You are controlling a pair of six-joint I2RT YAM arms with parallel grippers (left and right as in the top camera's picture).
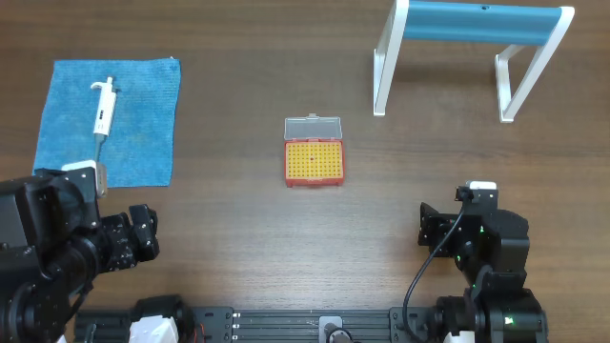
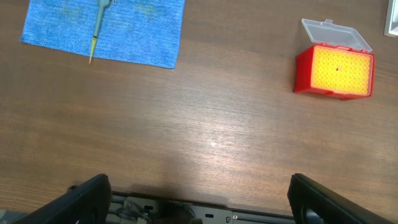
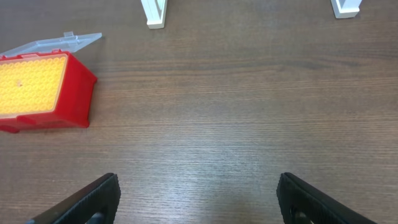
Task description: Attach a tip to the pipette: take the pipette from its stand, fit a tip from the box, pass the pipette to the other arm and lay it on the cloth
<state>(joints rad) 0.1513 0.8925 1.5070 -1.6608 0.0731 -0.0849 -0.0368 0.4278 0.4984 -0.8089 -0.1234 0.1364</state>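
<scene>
The pipette (image 1: 103, 110) lies flat on the blue cloth (image 1: 143, 143) at the far left of the surface (image 1: 229, 248), its white head pointing away from the arms and its thin end toward them. In the left wrist view that thin end (image 2: 92, 50) looks pale yellow, probably a fitted tip, though it is too small to be sure.

The left hand (image 2: 199, 199) sits high near its own base, fingers spread wide and holding nothing. The pipette is well apart from it, farther out on the surface and a little to its left. The right hand (image 3: 198, 199) is likewise released and empty near its base. The whole width of the surface lies between it and the pipette.

The red box (image 1: 314, 162) of yellow tips stands in the middle, between the two arms and beyond both hands, with its clear lid (image 1: 313, 125) folded back. The white stand (image 1: 477, 21) with a blue bar is at the far right.
</scene>
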